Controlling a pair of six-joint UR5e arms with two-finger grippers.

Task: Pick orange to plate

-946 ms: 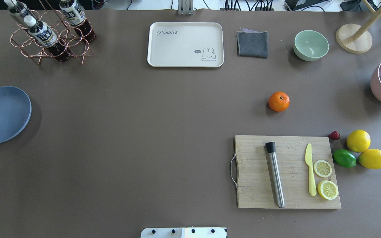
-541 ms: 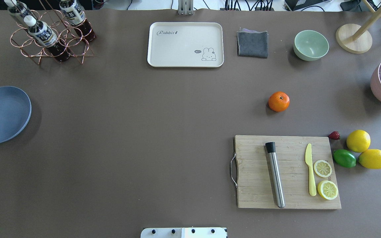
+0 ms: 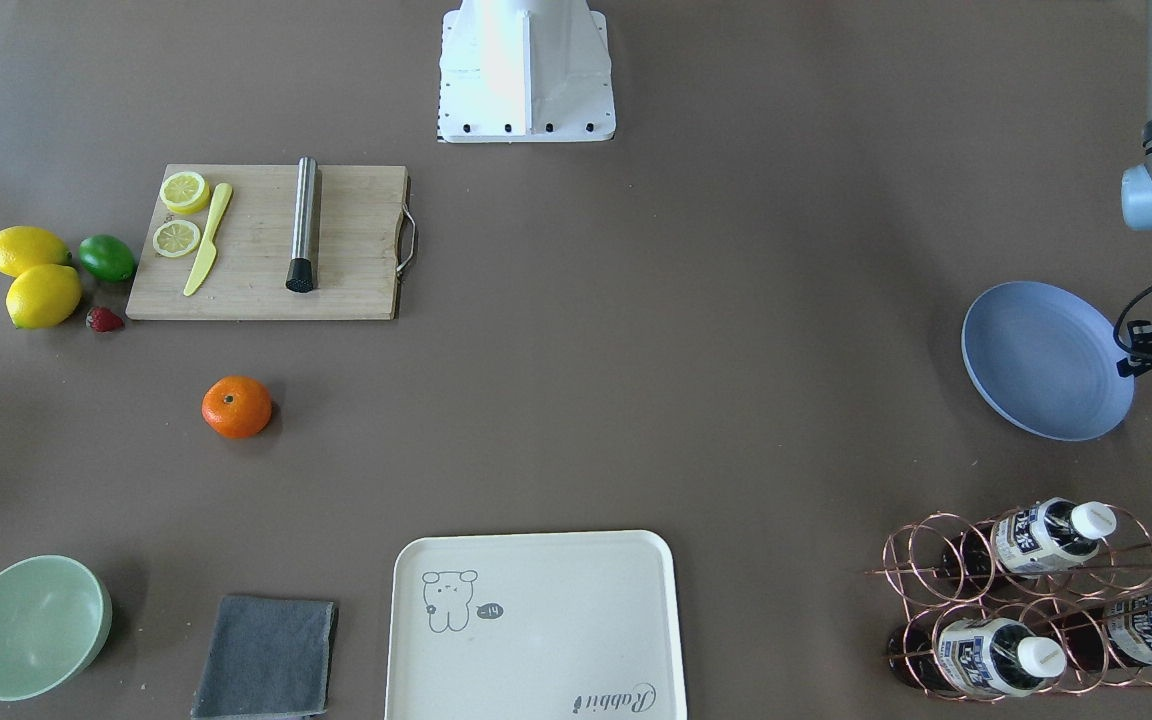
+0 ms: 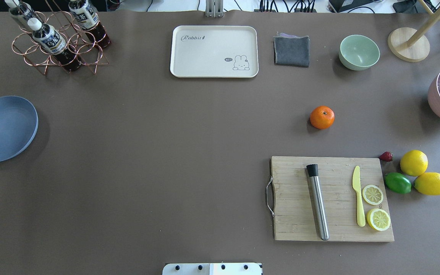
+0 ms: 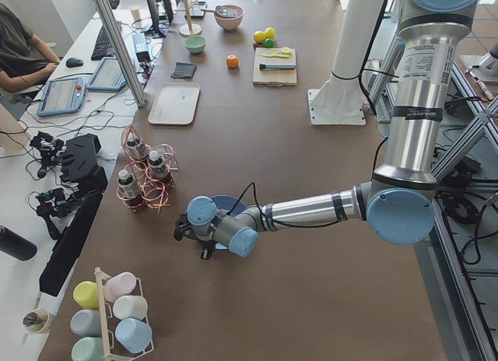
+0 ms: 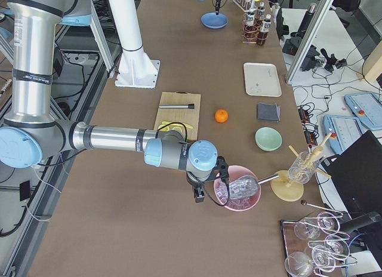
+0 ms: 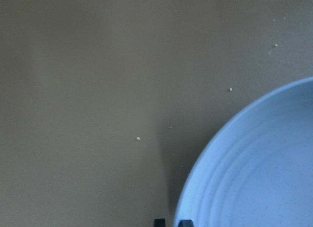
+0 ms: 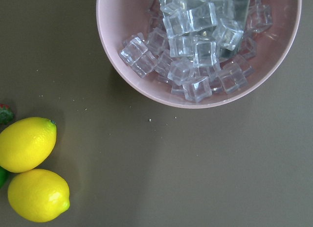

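While the orange (image 4: 322,117) sits untouched on the brown table (image 4: 166,152), I judge the step in hand to be moving the plate (image 4: 2,130) in toward the middle of the table.

Nearest to me, at my left gripper (image 7: 172,222), two dark fingertips (image 7: 185,222) stand close together across the plate's rim, one outside it and one over the blue. I read that as closed on the rim. To do this part well I keep the pinch firm and the plate level, because a thin rim held at one edge tends to droop.

My right gripper (image 6: 199,197) hangs just beside the pink bowl (image 8: 110,21) of ice cubes (image 8: 195,46), with two lemons (image 8: 27,144) at about eight o'clock under it. Its fingers are spread. For the pick I should rise clear of the bowl's rim and stay spread wider than the fruit. Then I should come straight down over the stem dot and close gently at the widest girth, since a round fruit rolls if one pad touches first.

Taking twelve o'clock as straight ahead of my base, the orange lies at roughly nine o'clock from my right gripper, well apart and past the lemons. It is near the far edge of the bamboo cutting board (image 4: 292,198), at the board's twelve o'clock, without touching it. From my left fingers and the plate it is at three o'clock, far across the table.
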